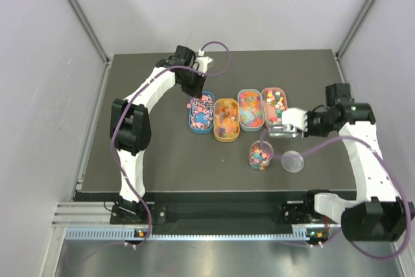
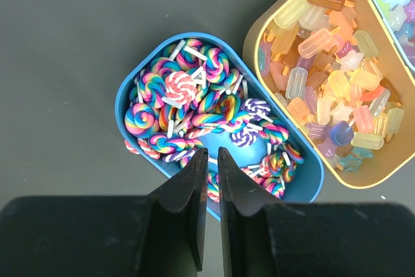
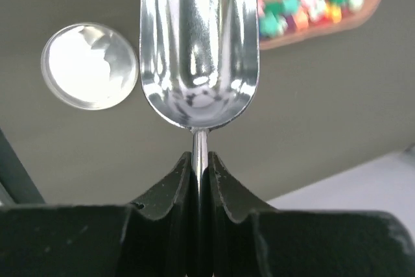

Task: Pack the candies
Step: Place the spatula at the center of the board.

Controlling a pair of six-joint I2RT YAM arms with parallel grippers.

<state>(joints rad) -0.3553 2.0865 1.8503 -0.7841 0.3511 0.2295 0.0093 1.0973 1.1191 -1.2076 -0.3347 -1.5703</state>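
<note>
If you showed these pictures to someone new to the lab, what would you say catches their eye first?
Most likely the row of four oval trays heaped with bright candies at the middle of the dark table, with the left claw poised over the blue tray of swirled lollipop sweets. Next, the shiny metal scoop gripped by its handle in the right claw, near a clear jar partly filled with candies, its round lid lying beside it.

The scoop (image 3: 200, 43) is polished, mirror-bright metal. The table (image 1: 162, 160) looks matt and dark. The blue tray (image 2: 305, 186) seems smooth plastic. The candies (image 2: 194, 105) look glossy; the lid (image 3: 89, 66) is clear and shiny.
</note>
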